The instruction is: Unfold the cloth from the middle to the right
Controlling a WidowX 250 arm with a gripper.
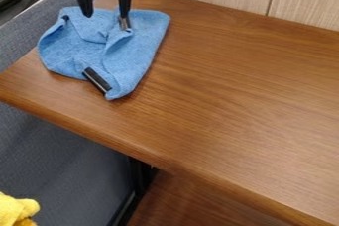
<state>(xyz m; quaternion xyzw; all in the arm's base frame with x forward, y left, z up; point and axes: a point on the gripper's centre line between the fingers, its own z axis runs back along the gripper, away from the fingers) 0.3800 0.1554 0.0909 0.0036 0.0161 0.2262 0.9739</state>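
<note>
In the camera view, the end effector (pixel 106 15) is over the far part of the blue cloth (pixel 136 44), near the upper left of the view. Its 2 fingers stand wide apart, and I see no cloth pinched between them. The cloth lies at the left end of the bench (pixel 232 86), bunched, with 1 raised fold running about through its middle and 1 dark strip (pixel 97 80) at its near edge. A small grey piece (pixel 124 23) is beside 1 fingertip; I cannot tell what it is.

The step in hand seems to be taking the middle fold, so the unfolding is probably at its start. To do it well, the end effector should come down with 1 finger on each side of the fold and close on the upper layer only. If it takes 2 layers, the whole cloth may slide instead of opening. After this, a small lift and a slow, low pull toward the right side of the view should be good, with release when the layer lies flat. The soft fabric may crease again if dropped from high.
</note>
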